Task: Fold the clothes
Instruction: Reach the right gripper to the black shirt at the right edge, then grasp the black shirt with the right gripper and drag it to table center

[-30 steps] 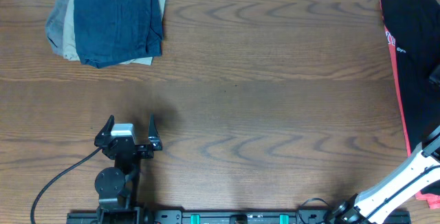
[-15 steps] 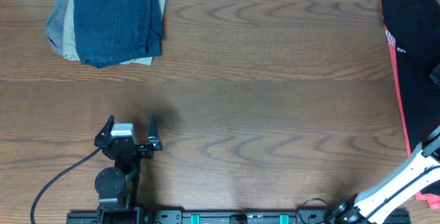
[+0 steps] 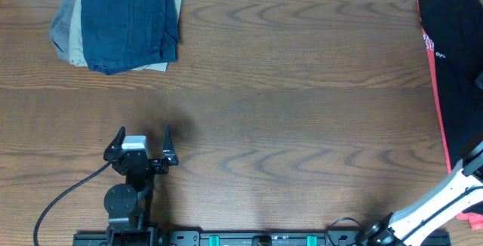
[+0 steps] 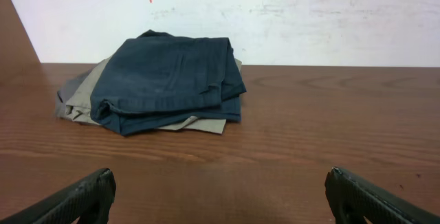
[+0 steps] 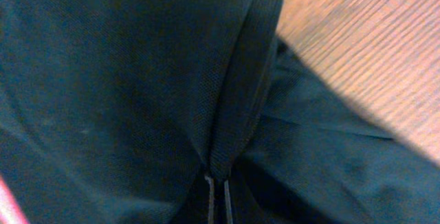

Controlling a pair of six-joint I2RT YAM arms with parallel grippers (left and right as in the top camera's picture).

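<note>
Only the right arm [image 3: 445,201] changes from a second back, edging a touch further off the right side of the overhead view; nothing else budges. The black T-shirt [image 3: 460,65] lies at the far right edge of the table [image 3: 302,125], with a coral-red strip [image 3: 434,72] showing along its left side. Up close, the right gripper [image 5: 217,200] looks pinched together on a ribbed seam of that black fabric, though it's pretty blurry. The left gripper [image 3: 143,134] sits near the front left with its fingers wide apart, holding nothing, well apart from the navy garment [image 3: 128,19] stacked on a tan garment [image 3: 175,4] and a grey garment [image 3: 62,23] in the far left corner.
</note>
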